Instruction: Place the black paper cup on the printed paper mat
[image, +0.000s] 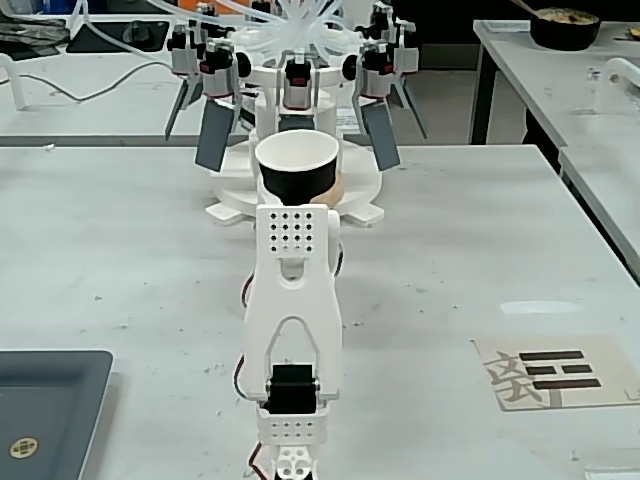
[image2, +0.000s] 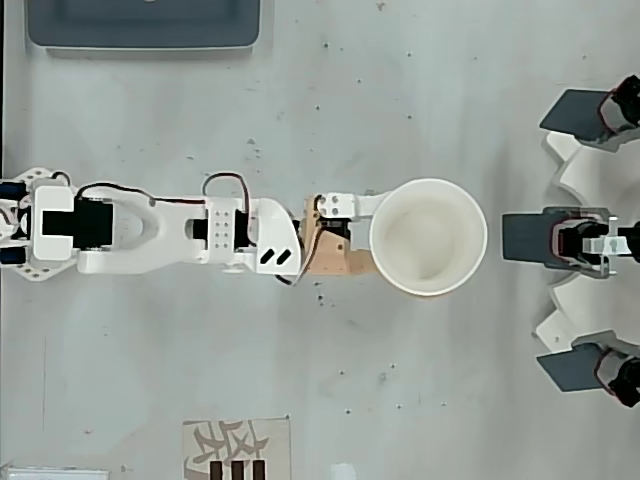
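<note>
The black paper cup stands upright with its white inside showing, straight ahead of the arm, in front of a white rig. My gripper reaches its near side. A white finger and a tan one close around the cup's wall, with their tips hidden under the rim. I cannot tell whether the cup rests on the table or hangs just above it. The printed paper mat lies flat at the right front in the fixed view. In the overhead view the mat is at the bottom edge, far from the cup.
A white rig with several dark paddles stands just beyond the cup. A dark grey tray sits on the side opposite the mat. A neighbouring table carries a black bowl.
</note>
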